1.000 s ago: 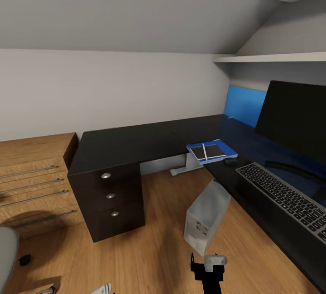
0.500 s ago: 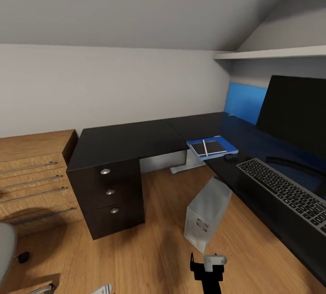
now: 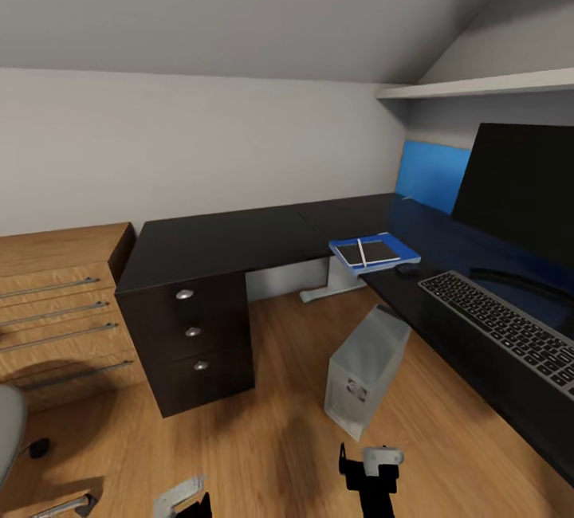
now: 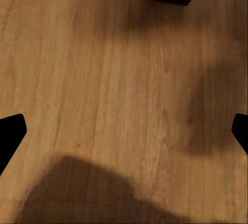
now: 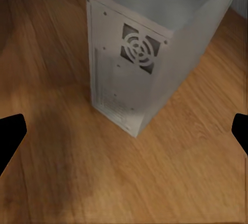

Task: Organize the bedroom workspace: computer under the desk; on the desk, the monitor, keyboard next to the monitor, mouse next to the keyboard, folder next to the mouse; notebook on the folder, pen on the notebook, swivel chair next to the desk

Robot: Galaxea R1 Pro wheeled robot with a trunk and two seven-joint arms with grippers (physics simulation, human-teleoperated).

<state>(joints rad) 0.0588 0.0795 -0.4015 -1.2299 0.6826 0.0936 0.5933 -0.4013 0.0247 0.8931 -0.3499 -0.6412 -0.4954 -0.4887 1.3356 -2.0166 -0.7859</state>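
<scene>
Boxy white-grey computer tower (image 3: 365,370) is standing on the wood floor (image 3: 279,422) beside the glossy black worktop (image 3: 239,243) — both hands gaping wide, holding nothing.

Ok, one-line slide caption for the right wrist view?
Open right gripper above the wood floor, facing the computer tower's vented panel.

Your views are evenly, softly lit, with no hard glare. The glossy desk (image 3: 239,243) mirrors the blue wall panel (image 3: 430,175) and the monitor (image 3: 522,191). A soft-edged shadow darkens the wooden floor (image 4: 124,79) ahead of your left end effector (image 4: 124,136), and a dim patch lies ahead of your right end effector (image 5: 124,131), beside the computer (image 5: 139,53). All renders look slightly soft; straight lines bend toward the head view's edges.
</scene>
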